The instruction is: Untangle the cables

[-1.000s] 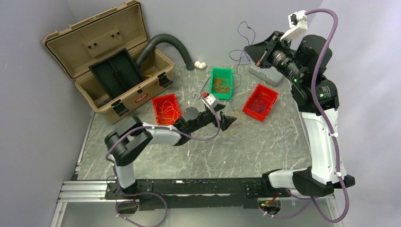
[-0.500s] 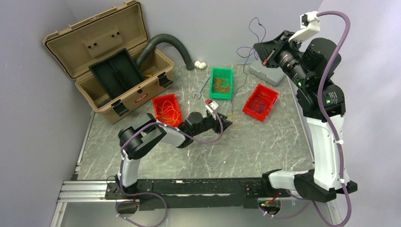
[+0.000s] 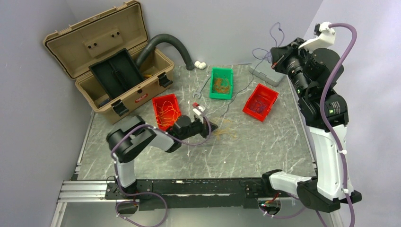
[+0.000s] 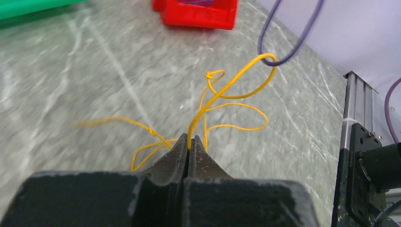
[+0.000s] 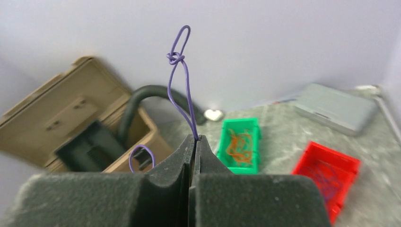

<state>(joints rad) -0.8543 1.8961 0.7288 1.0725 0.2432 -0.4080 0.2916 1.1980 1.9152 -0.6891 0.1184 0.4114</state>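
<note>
The left claw [image 4: 189, 142] is pressed shut on a thin yellow cable [image 4: 215, 74], pinching one strand right at its fingertips. From the pinch the wire rises into a tall loop, with a small knot partway up, while looser curls trail onto the tabletop [image 3: 265, 142] in front of the green bin [image 3: 221, 69]. At the top of that loop a purple cable [image 4: 288, 52] hooks through or against it; the wrist view does not show which. This claw sits low over the tabletop, on the near side of the green bin and slightly to its left. The right claw [image 5: 195, 139] is also clamped tight, holding the purple cable, which stands up from its tips to a small knotted loop. This claw is raised high above the tabletop, to the right of the green bin and beyond its far end, and the purple strand slopes from it down past the bin's right side toward the yellow curls. The green bin holds orange-brown wires. A red bin [image 3: 272, 97] with dark purple wires lies just right of the green one, and another red bin [image 3: 158, 101] with yellow-orange wires lies to its near left. An open tan toolbox [image 3: 94, 42] and a dark hose [image 3: 165, 40] stand farther left, and a flat grey case [image 3: 265, 74] lies to its right.
</note>
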